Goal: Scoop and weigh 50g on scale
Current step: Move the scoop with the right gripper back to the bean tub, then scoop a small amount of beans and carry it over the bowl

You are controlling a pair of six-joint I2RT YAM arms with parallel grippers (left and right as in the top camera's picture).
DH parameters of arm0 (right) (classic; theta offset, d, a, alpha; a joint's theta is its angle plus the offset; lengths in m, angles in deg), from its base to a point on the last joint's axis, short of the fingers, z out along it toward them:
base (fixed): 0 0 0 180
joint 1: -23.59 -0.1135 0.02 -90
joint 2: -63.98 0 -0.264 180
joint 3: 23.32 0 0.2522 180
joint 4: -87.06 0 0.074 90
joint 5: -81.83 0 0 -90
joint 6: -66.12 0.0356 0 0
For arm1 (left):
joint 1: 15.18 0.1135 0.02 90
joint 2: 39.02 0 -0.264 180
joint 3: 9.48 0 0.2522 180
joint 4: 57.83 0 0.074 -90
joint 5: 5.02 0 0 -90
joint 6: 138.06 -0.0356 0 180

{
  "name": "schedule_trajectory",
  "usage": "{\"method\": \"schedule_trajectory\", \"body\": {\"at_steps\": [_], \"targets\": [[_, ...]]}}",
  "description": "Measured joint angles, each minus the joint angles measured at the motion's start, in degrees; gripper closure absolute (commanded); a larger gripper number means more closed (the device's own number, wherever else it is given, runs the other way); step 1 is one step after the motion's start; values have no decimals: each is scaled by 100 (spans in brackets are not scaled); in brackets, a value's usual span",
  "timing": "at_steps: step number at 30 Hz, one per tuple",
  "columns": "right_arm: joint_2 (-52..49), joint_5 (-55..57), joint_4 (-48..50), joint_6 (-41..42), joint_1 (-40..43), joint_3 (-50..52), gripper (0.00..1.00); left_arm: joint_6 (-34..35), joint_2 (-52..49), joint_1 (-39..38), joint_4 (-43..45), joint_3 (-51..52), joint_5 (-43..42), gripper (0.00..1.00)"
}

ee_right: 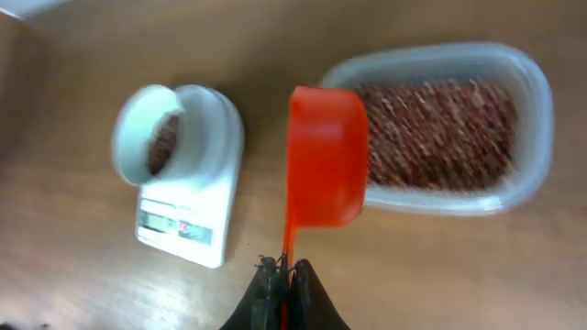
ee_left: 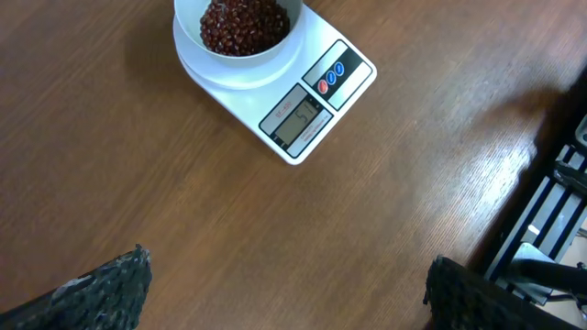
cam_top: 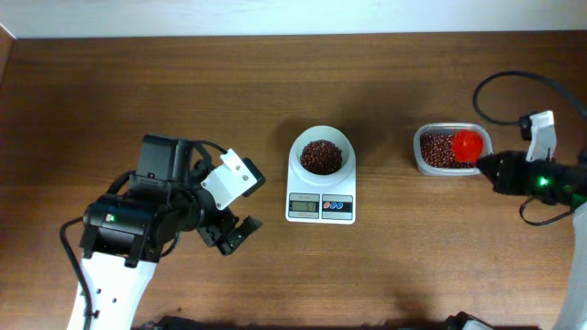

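Note:
The white scale (cam_top: 321, 203) stands mid-table, and its round bowl holds a heap of dark red-brown beans (cam_top: 321, 157). In the left wrist view the scale (ee_left: 316, 105) and beans (ee_left: 243, 23) lie at the top, its display lit. My left gripper (cam_top: 234, 234) hangs open left of the scale, nothing between its fingers (ee_left: 110, 289). My right gripper (ee_right: 284, 270) is shut on the thin handle of an orange-red scoop (ee_right: 327, 156). The scoop (cam_top: 468, 144) hovers over the clear tub (cam_top: 424, 151) of beans. No beans show in the scoop.
The clear rectangular tub (ee_right: 537, 137) sits right of the scale (ee_right: 197, 215), filled with more red-brown beans (ee_right: 440, 128). A black cable (cam_top: 500, 87) loops behind the right arm. Bare wooden tabletop surrounds the scale; dark frame parts (ee_left: 550, 202) show at the right of the left wrist view.

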Motion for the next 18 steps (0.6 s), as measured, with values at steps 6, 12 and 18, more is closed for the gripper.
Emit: {"method": "schedule_trajectory", "body": {"at_steps": [6, 12, 18], "targets": [[-11, 1283, -339, 24, 0, 0, 96, 0, 0, 0, 2, 0, 0, 1], [-11, 1110, -313, 2, 0, 0, 96, 0, 0, 0, 2, 0, 0, 1], [-11, -37, -203, -516, -651, 0, 96, 0, 0, 0, 0, 0, 0, 1]]}}
